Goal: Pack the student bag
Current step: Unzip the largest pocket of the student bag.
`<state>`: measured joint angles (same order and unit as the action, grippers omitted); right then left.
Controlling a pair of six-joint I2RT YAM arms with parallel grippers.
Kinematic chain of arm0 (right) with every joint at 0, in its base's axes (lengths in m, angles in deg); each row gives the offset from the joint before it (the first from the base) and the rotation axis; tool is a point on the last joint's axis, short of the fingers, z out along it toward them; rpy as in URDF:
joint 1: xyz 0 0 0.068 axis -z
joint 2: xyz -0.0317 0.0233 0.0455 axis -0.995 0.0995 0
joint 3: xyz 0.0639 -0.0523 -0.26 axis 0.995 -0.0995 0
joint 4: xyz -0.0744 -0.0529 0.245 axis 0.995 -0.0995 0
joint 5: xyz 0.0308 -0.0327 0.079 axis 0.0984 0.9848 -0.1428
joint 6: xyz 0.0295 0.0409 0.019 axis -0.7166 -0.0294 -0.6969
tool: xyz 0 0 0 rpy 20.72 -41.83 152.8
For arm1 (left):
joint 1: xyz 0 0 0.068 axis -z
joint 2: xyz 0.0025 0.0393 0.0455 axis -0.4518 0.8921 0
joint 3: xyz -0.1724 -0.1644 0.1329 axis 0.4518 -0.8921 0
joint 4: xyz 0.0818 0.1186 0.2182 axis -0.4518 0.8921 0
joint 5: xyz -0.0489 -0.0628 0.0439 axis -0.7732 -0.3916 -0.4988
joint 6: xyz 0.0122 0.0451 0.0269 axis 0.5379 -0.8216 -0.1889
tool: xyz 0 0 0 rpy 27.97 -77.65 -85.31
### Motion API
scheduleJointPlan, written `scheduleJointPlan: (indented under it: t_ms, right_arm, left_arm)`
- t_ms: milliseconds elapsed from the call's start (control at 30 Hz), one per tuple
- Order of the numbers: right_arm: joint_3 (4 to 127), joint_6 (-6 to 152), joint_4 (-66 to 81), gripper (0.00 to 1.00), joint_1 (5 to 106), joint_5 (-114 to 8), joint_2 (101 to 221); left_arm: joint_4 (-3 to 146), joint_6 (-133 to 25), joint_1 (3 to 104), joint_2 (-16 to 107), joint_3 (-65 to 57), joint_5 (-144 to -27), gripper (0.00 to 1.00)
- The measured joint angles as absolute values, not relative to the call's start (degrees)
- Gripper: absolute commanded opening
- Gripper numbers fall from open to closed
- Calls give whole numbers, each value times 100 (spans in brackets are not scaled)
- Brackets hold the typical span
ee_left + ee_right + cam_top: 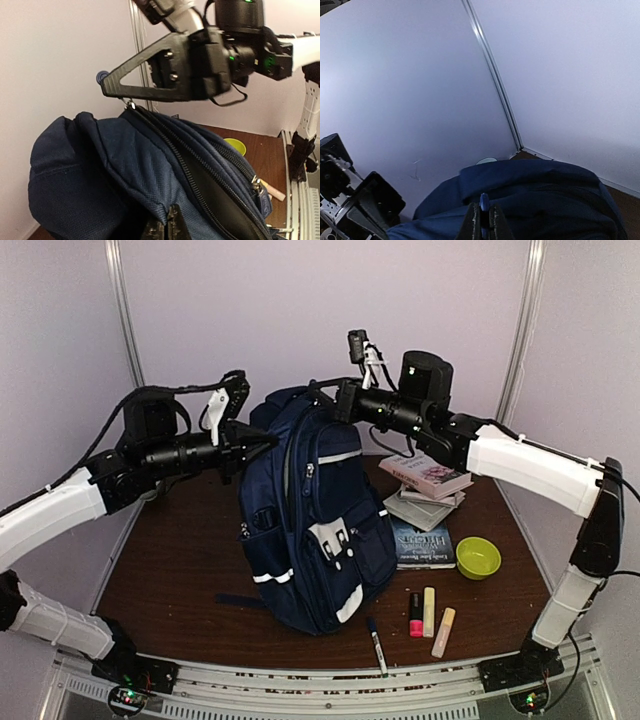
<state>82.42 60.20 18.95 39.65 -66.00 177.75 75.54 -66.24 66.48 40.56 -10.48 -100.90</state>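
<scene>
Two claws grip student bag (315,530) upright at worktop (170,570) centre.
The left claw (166,227) is pinched shut on navy fabric at the bag's top; the right claw (483,224) is clamped on a blue tab there.

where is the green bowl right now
In the top view the green bowl sits on the right half of the table, just right of the flat book beside the student bag, behind the highlighters.

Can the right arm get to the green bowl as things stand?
Probably not at once: the right hand is shut on the top of the backpack. The bowl itself sits uncovered on that arm's side of the table, so after letting go the way looks free.
</scene>
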Motion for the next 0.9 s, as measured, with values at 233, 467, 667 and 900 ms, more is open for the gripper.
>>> scheduleJointPlan:
  t_ms: [233, 467, 667, 900]
  right_arm:
    - [7962, 5558, 1963, 0, 4887, -6497, 17731]
    - [7425, 5224, 2111, 0, 5204, -6471, 17517]
    - [7412, 5178, 2114, 0, 5265, -6779, 17517]
    - [7197, 5528, 2430, 0, 4927, -7198, 17408]
  left_arm:
    - [7731, -7695, 6628, 3245, -1525, -10094, 0]
    - [7694, -8095, 6632, 2432, -2106, -9358, 0]
    - [7687, -8106, 6635, 2375, -2242, -8914, 0]
    - [7610, -7866, 6635, 2003, -2653, -9113, 90]
